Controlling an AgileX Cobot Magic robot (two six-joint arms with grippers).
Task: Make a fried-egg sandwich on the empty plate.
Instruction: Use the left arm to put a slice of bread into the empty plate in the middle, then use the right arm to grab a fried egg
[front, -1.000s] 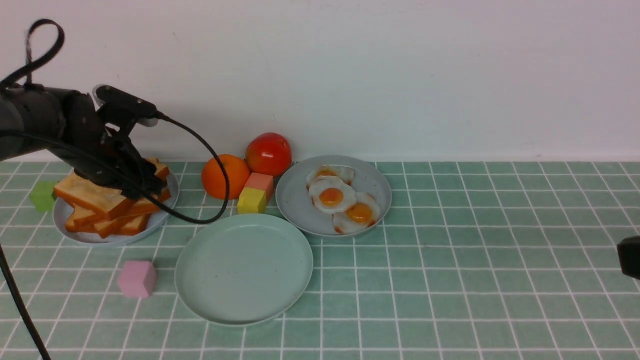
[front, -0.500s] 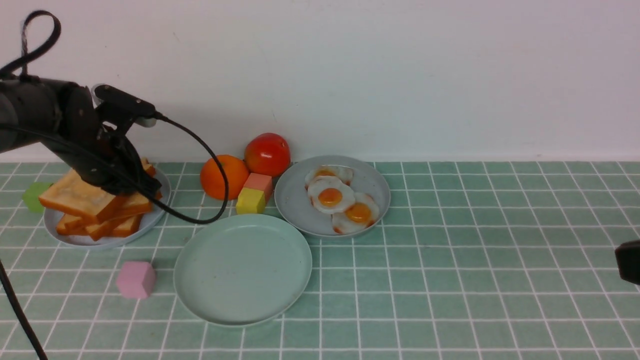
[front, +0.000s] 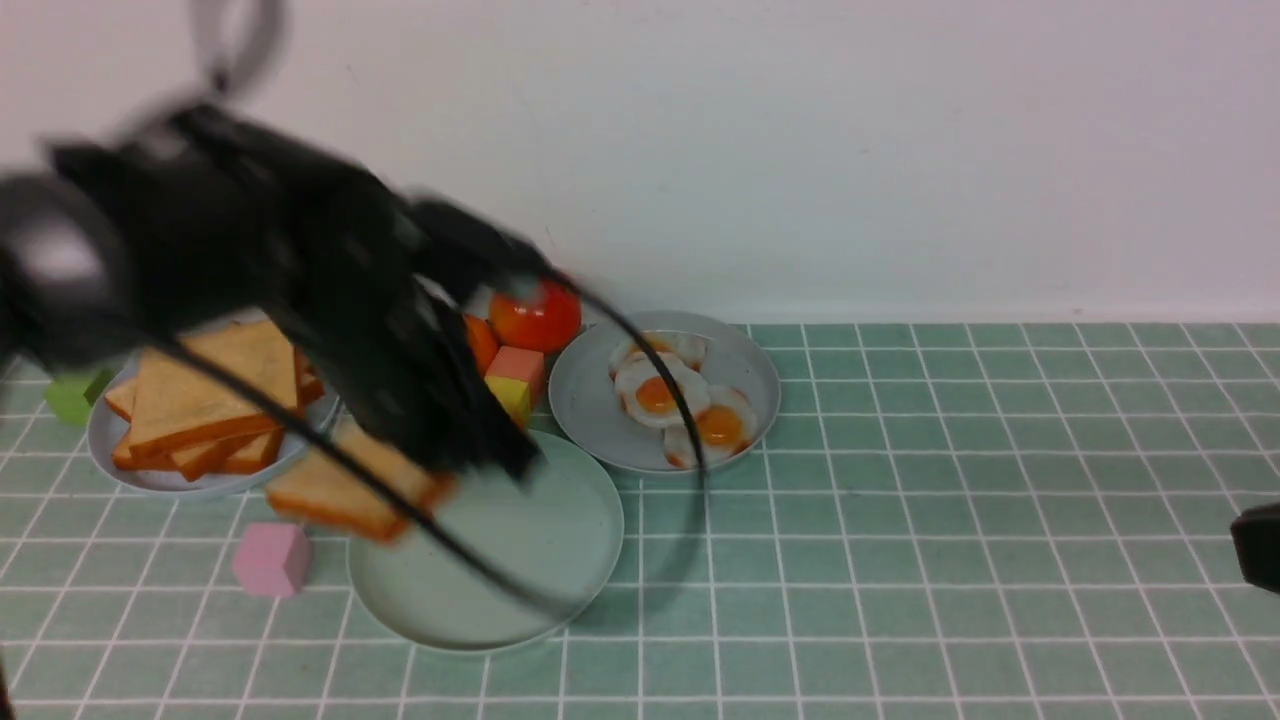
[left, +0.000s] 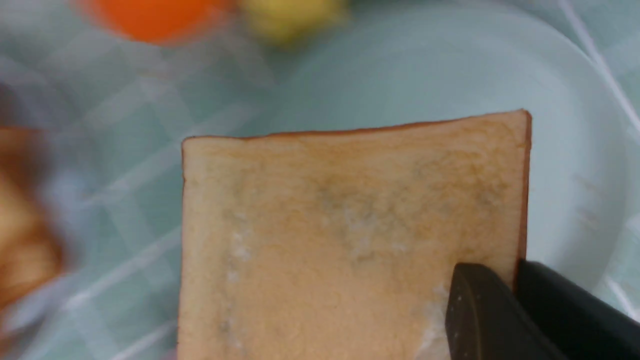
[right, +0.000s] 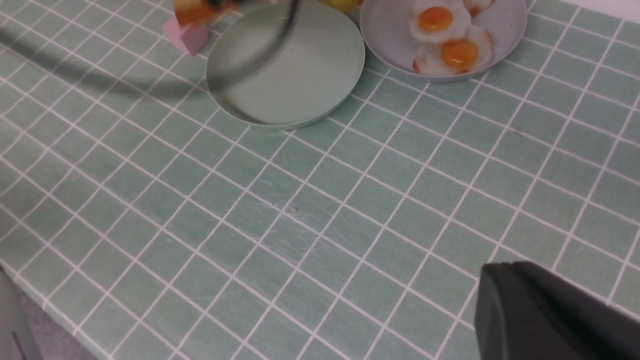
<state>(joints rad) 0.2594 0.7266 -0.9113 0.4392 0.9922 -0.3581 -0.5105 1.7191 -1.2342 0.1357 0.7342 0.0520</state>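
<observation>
Over the left rim of the mint-green plate, front view: the left claw is badly blurred but clamped on one toast slice. The slice hangs partly above the plate and partly above the bench. Behind the plate to its left there's a grey-blue plate stacked with more toast. Behind it to the right is another one with fried eggs. A pink cube sits just left of the mint plate. The right claw is way off to the plate's right.

Left wrist view: two black fingers pinch the slice's right edge, with the mint plate underneath.

Right wrist view: two dark fingers show, well apart from the plate. That claw's together.
</observation>
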